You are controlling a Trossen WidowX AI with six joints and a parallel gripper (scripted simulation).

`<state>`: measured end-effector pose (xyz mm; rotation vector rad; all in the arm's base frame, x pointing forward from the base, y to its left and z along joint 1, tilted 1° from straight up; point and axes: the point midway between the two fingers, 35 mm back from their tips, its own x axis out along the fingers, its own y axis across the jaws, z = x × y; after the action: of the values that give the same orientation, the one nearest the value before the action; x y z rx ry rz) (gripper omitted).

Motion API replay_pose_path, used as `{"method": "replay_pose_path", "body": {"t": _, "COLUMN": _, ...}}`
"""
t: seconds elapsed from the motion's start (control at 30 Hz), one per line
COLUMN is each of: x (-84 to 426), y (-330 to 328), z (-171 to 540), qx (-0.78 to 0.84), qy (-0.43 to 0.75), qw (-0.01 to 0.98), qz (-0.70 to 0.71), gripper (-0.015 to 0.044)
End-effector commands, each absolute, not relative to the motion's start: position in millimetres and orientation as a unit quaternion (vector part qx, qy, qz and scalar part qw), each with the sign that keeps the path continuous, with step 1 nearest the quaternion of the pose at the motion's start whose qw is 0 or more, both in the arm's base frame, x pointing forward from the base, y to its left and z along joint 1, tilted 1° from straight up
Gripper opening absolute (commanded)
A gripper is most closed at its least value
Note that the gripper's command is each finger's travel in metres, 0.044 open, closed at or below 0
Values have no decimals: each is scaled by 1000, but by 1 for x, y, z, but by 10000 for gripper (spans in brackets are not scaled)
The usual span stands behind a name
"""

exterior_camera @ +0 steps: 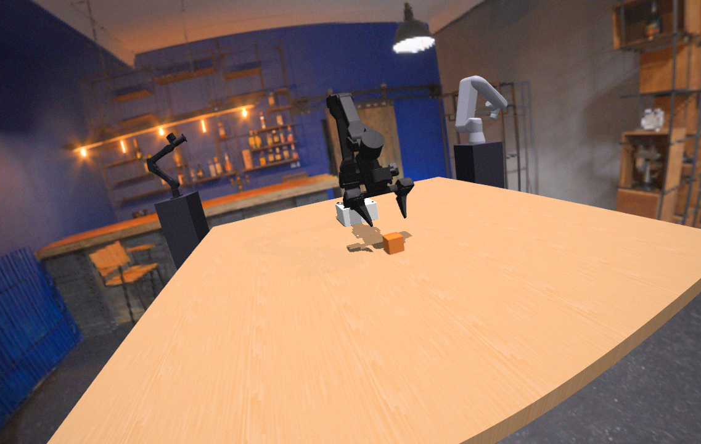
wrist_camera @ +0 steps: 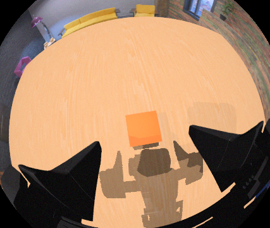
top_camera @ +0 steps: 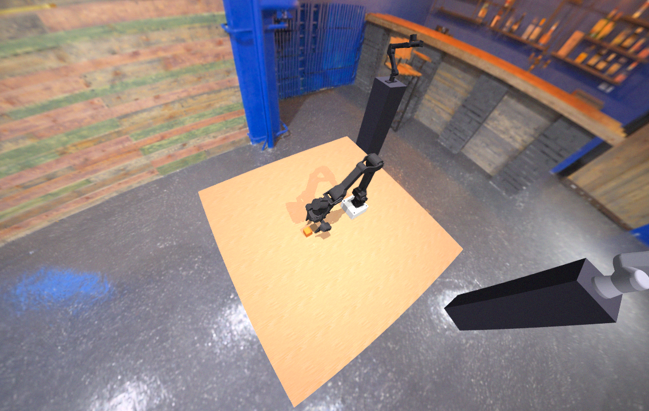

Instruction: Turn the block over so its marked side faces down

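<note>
A small orange block (top_camera: pixel 307 230) (exterior_camera: pixel 393 243) (wrist_camera: pixel 143 128) rests flat on the wooden table (top_camera: pixel 326 286) (exterior_camera: pixel 341 331) (wrist_camera: pixel 131 63). Its visible faces are plain orange; no mark shows. My gripper (top_camera: pixel 318 224) (exterior_camera: pixel 385 215) (wrist_camera: pixel 146 139) is open wide and empty. It hangs a little above the table, just behind and above the block, with the fingertips clear of it. In the wrist view the block lies between and a little ahead of the two black fingers.
The arm's white base (top_camera: pixel 354 207) (exterior_camera: pixel 356 212) stands just behind the block. Two dark pedestals (top_camera: pixel 380 109) (top_camera: pixel 536 301) with other arms stand off the table at its edges.
</note>
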<state>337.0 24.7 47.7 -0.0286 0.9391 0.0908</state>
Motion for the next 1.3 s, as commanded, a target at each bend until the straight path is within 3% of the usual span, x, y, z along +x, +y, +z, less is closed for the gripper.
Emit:
{"method": "replay_pose_path", "body": {"t": 0.0, "x": 331, "y": 24, "z": 64, "qx": -18, "qy": 464, "qw": 884, "qz": 44, "gripper": 440}}
{"method": "replay_pose_path", "body": {"t": 0.63, "x": 369, "y": 27, "z": 89, "qx": -29, "qy": 685, "qw": 727, "qz": 38, "gripper": 440}}
{"method": "replay_pose_path", "body": {"t": 1.27, "x": 371, "y": 28, "z": 37, "qx": -30, "qy": 692, "qw": 720, "qz": 37, "gripper": 440}}
